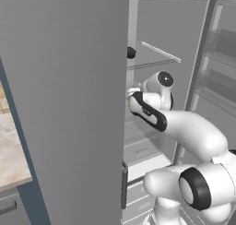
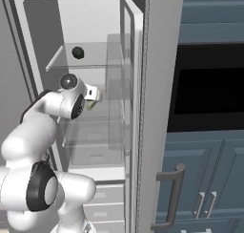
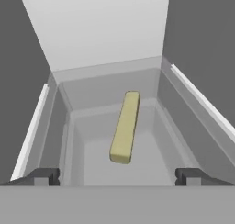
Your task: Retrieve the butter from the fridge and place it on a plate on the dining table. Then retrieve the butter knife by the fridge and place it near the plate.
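Observation:
The grey fridge (image 1: 69,104) stands with both doors swung open, and my arm reaches in at a middle shelf. The butter (image 3: 125,126), a pale yellow stick, lies lengthwise on a clear glass shelf just ahead of the hand. My gripper (image 3: 118,176) is open, its two dark fingertips (image 3: 43,176) set wide on either side of the stick's near end and short of it, touching nothing. From the right base view the hand (image 2: 94,94) sits just under the upper glass shelf. The plate, dining table and butter knife are out of view.
A small dark round object (image 2: 77,52) rests on the upper glass shelf (image 1: 159,58). Fridge drawers (image 1: 143,150) lie below my arm. The right door (image 2: 157,84) stands close beside the arm, with a dark oven (image 2: 209,84) and blue cabinets (image 2: 200,179) beyond. A beige counter (image 1: 11,150) shows at left.

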Available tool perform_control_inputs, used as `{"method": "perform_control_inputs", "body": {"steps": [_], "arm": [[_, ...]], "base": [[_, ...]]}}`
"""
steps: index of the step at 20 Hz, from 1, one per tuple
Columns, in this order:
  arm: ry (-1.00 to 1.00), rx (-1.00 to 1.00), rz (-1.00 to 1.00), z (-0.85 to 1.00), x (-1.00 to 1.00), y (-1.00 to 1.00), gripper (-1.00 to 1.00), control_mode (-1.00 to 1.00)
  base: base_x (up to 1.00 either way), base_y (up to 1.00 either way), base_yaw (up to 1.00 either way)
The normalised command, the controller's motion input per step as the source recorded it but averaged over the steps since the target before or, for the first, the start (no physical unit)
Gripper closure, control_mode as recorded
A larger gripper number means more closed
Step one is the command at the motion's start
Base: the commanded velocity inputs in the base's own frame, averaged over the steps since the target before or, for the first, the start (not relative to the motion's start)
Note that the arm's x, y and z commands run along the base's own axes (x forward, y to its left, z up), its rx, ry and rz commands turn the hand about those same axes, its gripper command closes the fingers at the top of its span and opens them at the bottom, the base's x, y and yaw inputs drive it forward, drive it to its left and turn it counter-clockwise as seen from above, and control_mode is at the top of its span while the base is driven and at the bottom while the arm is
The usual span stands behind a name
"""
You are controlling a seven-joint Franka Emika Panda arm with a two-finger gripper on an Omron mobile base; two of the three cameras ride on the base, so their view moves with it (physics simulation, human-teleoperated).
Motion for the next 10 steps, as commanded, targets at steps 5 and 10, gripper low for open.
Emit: {"method": "perform_control_inputs", "body": {"steps": [5, 10], "arm": [[0.06, 0.0, -0.1, -0.01, 0.4, 0.0, -1.0, -1.0], [0.06, -0.01, -0.09, -0.1, 0.31, 0.0, -1.0, -1.0]], "base": [[0.0, 0.0, 0.0], [0.0, 0.0, 0.0]]}}
